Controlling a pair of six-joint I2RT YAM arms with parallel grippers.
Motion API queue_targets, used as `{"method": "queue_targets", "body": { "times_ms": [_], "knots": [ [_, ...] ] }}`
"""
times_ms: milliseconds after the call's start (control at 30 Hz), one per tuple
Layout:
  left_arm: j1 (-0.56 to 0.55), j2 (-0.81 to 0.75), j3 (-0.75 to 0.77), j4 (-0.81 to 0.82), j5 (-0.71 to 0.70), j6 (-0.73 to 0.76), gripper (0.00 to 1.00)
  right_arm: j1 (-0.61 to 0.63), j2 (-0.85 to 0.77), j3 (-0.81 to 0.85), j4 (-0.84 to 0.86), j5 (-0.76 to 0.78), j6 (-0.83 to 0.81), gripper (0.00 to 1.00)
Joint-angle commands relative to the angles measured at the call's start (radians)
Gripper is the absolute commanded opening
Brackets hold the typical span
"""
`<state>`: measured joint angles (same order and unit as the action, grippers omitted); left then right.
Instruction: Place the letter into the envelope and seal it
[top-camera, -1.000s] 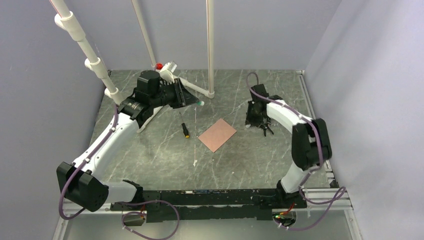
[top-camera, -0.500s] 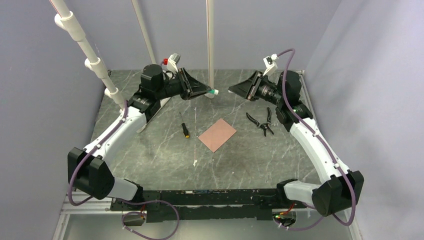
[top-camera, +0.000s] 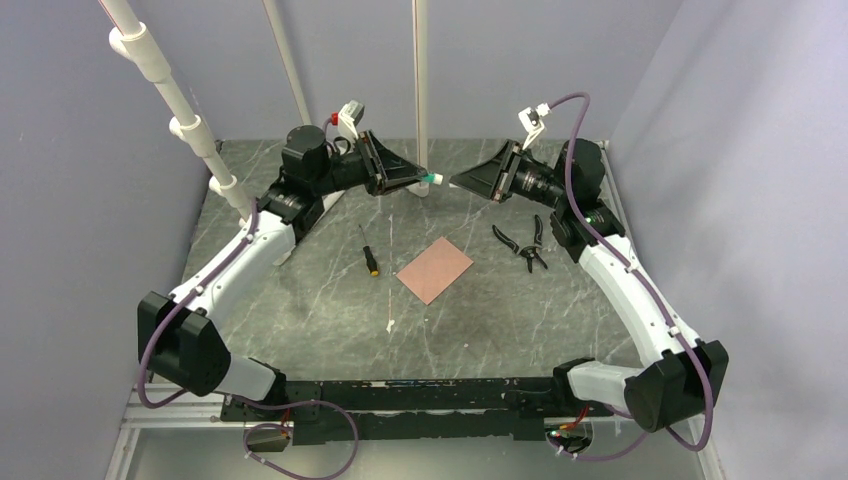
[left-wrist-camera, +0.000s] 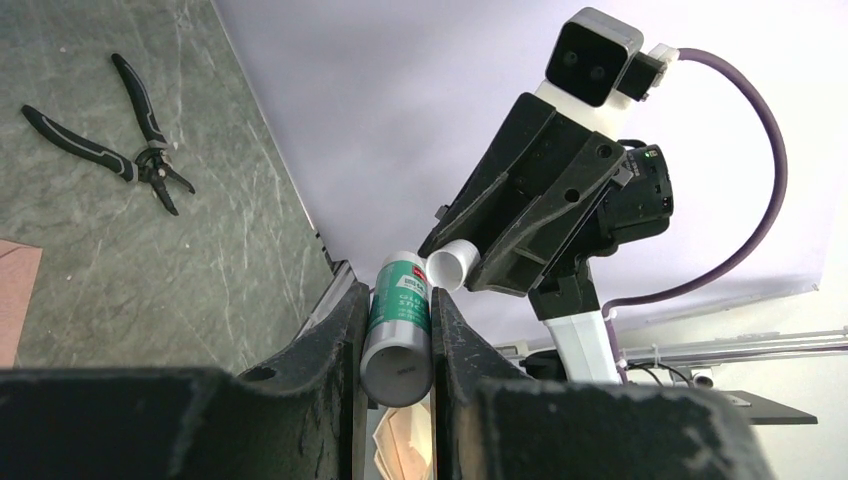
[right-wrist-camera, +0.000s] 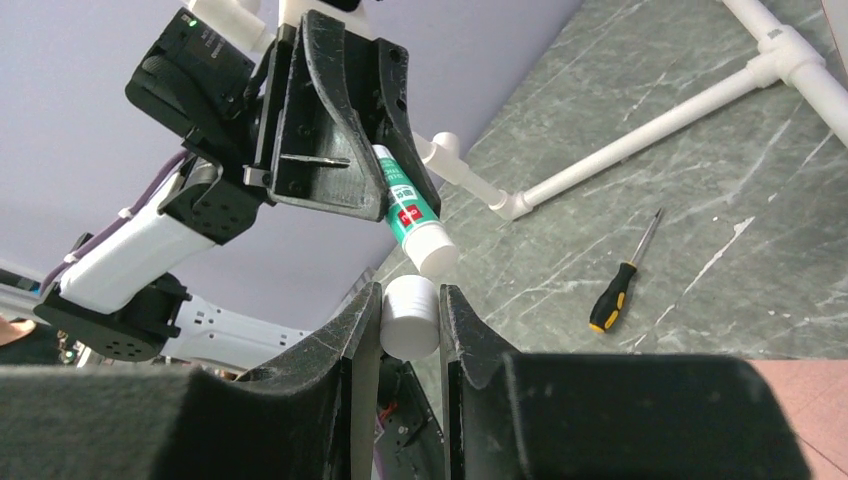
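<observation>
**Green-and-white glue stick and its cap, held apart in mid-air**

Pink paper lies flat at the middle of the table (top-camera: 300, 300): the envelope (top-camera: 435, 270), a plain rectangle from above, with no open flap that I can make out. No separate letter shows, so my guess is that it is already inside, though I cannot confirm it.

Both arms are raised over the far side, tips nearly meeting. The left gripper (left-wrist-camera: 397, 320) is clenched, narrowly, on the glue stick (left-wrist-camera: 400, 310), gripping the barrel with its nozzle end pointing right. The right gripper (right-wrist-camera: 411, 320) pinches the white cap (right-wrist-camera: 410, 315), which sits just beside that nozzle, not on it.

This looks like the sealing step. Whether the cap is coming off or going back on, I cannot tell. If glue is yet to go on, the left arm must bring the stick down to the flap, which would need lifting; if not, cap and nozzle must line up squarely.

Pliers (top-camera: 525, 245) lie to the envelope's right, a screwdriver (top-camera: 369, 255) to its left.
</observation>
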<state>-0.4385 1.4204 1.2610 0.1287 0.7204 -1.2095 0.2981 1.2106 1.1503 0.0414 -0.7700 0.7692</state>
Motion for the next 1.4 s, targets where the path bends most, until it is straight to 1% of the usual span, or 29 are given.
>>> {"method": "queue_targets", "body": {
  "times_ms": [0,100,233,467,600,700,833,1100,1167,1233,1367],
  "knots": [
    [-0.005,-0.017,0.052,0.007,0.008,0.033,0.02,0.011,0.006,0.067,0.069,-0.022,-0.014,0.00],
    [-0.006,-0.014,0.049,0.028,0.012,0.019,0.03,0.021,0.025,0.088,0.037,-0.013,-0.046,0.00],
    [-0.012,-0.006,0.060,0.036,0.015,0.020,0.03,0.031,0.036,0.086,0.054,-0.013,-0.062,0.00],
    [-0.012,0.002,0.091,0.024,0.021,0.043,0.02,0.034,0.050,0.117,-0.029,0.034,-0.135,0.00],
    [-0.012,0.008,0.082,0.069,0.034,0.012,0.02,0.036,0.059,0.119,-0.036,0.034,-0.146,0.00],
    [-0.014,0.017,0.078,0.114,0.051,-0.032,0.02,0.038,0.065,0.114,-0.003,0.012,-0.113,0.00],
    [-0.017,0.022,0.075,0.214,0.066,-0.110,0.02,0.045,0.067,0.119,0.037,-0.012,-0.057,0.00],
    [-0.017,0.020,0.081,0.331,0.077,-0.221,0.02,0.045,0.069,0.095,0.114,-0.059,0.046,0.00],
    [-0.017,0.022,0.082,0.358,0.083,-0.230,0.02,0.045,0.071,0.088,0.165,-0.078,0.091,0.00],
    [-0.017,0.027,0.089,0.345,0.092,-0.213,0.02,0.045,0.079,0.078,0.226,-0.094,0.146,0.00],
    [-0.029,0.040,0.088,0.376,0.105,-0.207,0.02,0.048,0.107,0.063,0.384,-0.127,0.286,0.00]
  ]
}}
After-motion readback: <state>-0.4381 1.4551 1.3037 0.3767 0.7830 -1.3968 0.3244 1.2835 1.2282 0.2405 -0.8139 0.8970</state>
